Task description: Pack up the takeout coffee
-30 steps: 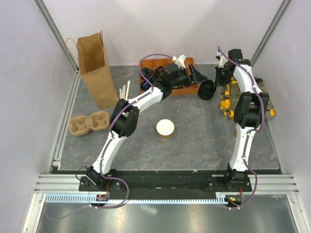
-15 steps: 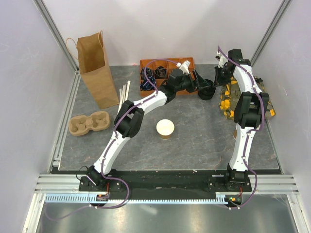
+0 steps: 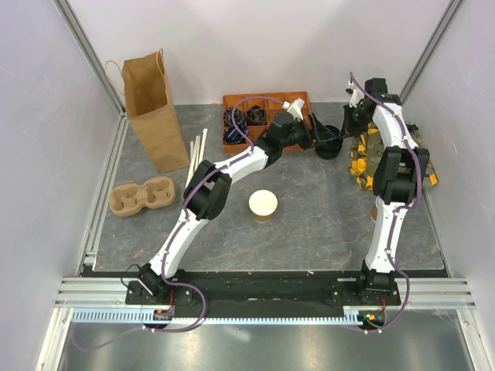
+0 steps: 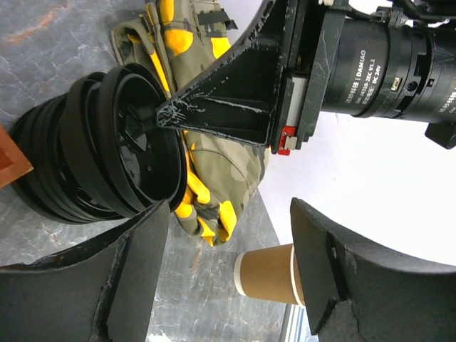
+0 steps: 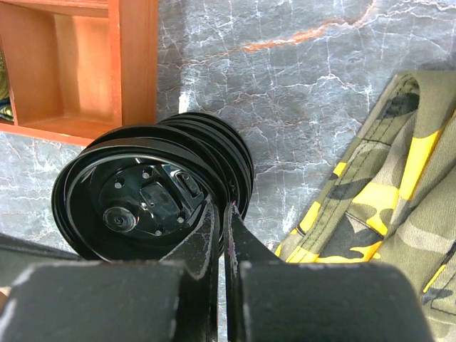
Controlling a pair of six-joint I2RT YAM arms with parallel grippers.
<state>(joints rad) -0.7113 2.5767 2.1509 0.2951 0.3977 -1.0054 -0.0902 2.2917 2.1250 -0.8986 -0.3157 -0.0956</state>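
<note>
The tan paper cup (image 3: pixel 263 205) stands upright mid-table, its top open and white inside. A stack of black lids (image 3: pixel 329 144) sits to the right of the orange tray. My right gripper (image 3: pixel 345 137) is shut on the rim of the top lid (image 5: pixel 135 203), which tilts up off the stack (image 5: pixel 231 153). My left gripper (image 3: pixel 315 133) is open and empty, level with the stack on its left side. In the left wrist view (image 4: pixel 228 263) the tilted lid (image 4: pixel 142 142) and the right gripper's fingertip (image 4: pixel 167 114) show ahead of it.
A brown paper bag (image 3: pixel 151 108) stands at the back left. A pulp cup carrier (image 3: pixel 141 195) and wooden stirrers (image 3: pixel 197 147) lie near it. The orange tray (image 3: pixel 232 102) is at the back. A camouflage cloth (image 3: pixel 387 158) lies right. Nested tan cups (image 4: pixel 267 274) stand beside the right arm.
My left arm has swung right from over the orange tray to the lid stack. My right gripper has stayed at the stack.
</note>
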